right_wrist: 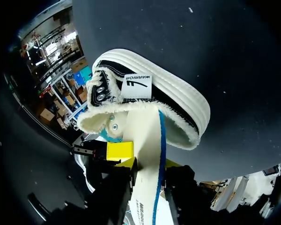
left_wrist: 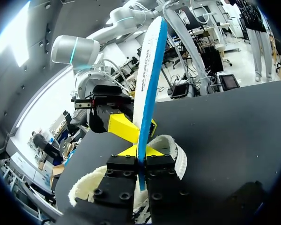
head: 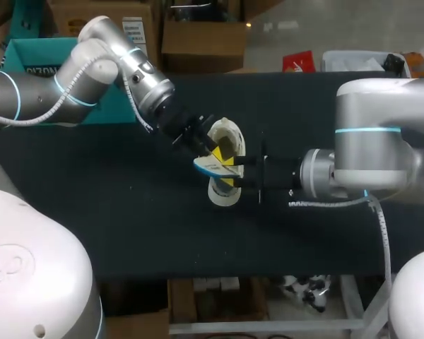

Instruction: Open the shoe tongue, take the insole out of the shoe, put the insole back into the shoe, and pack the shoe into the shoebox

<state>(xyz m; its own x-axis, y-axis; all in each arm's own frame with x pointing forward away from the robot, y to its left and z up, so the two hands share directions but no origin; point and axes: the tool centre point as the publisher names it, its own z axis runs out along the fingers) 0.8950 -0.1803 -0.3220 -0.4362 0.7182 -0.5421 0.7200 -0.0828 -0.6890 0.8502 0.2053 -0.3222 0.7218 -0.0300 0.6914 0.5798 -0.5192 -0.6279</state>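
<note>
Left gripper (left_wrist: 140, 154) clenches the insole and right gripper (right_wrist: 147, 164) is closing around it (left_wrist: 147, 79); its length runs ahead of the right one into the shoe (right_wrist: 178, 98).

Shoe (head: 225, 195) on table (head: 127, 212), insole (head: 212, 167) above, between left claw (head: 213, 148) and right claw (head: 234, 173)

The left gripper (left_wrist: 140, 157) clamps the white insole (left_wrist: 147, 75) (blue-edged, standing upright) between both fingers. The right gripper (left_wrist: 138, 127) flanks it higher up. The fleece-rimmed shoe (left_wrist: 175, 150) lies underneath on the black table (left_wrist: 234, 131).
</note>
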